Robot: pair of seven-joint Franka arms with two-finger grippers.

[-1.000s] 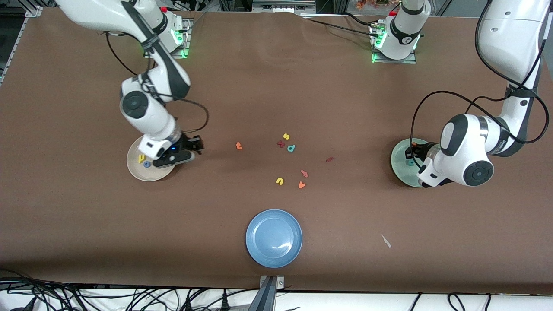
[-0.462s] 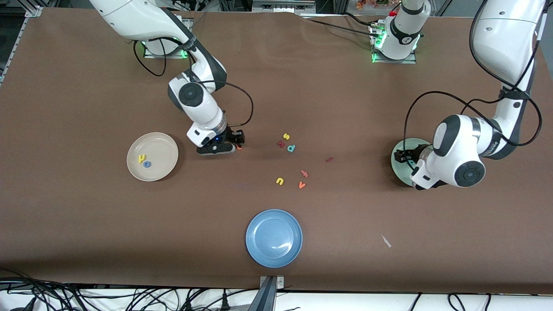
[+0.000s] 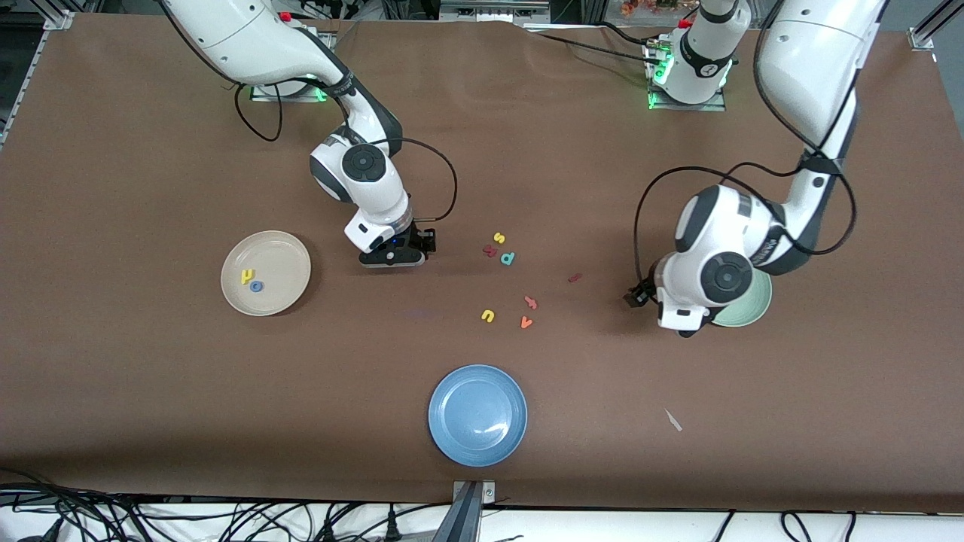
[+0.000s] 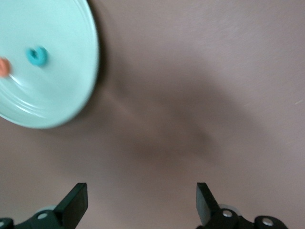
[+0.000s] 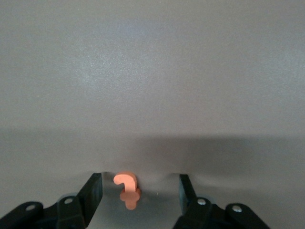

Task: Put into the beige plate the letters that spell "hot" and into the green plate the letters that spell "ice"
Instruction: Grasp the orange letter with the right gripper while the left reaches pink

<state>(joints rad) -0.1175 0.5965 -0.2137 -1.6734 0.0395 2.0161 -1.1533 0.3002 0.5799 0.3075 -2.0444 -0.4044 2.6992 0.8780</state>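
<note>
**Covered, cropped and blurred parts of the scene**

The green plate (image 3: pixel 757 307) is being largely covered by the left arm in the front view, and is being cropped and blurred in the left wrist view, where the orange e (image 4: pixel 3 67) is being cut by the frame edge. The orange t (image 5: pixel 127 189) is being hidden under the right gripper (image 3: pixel 410 254) in the front view. The small dark red letter (image 3: pixel 490 251) beside the teal d (image 3: pixel 508 259) is being left unreadable.

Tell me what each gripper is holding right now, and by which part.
Nothing is held. The right gripper is open, its fingers either side of the orange t on the table, not touching it. The left gripper is open over bare table beside the green plate.
</note>
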